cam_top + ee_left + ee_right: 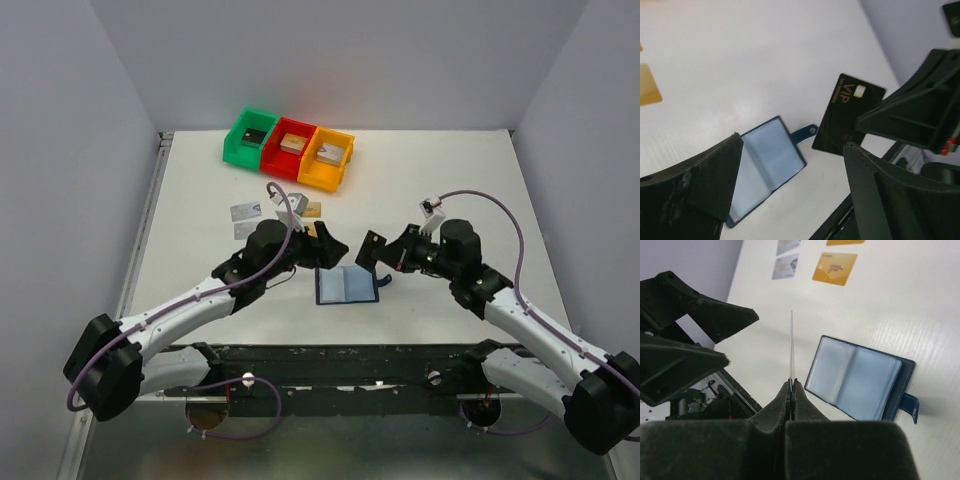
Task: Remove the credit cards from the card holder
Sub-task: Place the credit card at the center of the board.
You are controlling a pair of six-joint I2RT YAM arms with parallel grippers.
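Black card (847, 117) clamped in right gripper (791, 385), lifted off card holder (346, 285) | left gripper (792, 145) gaping, empty | next: probably park it around 11 o'clock

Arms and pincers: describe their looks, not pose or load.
Both the left arm and right arm have white links between black joint housings, with a lilac cable looping along each. The left pincer and right pincer are matt black, with wedge-shaped, scuffed fingers.
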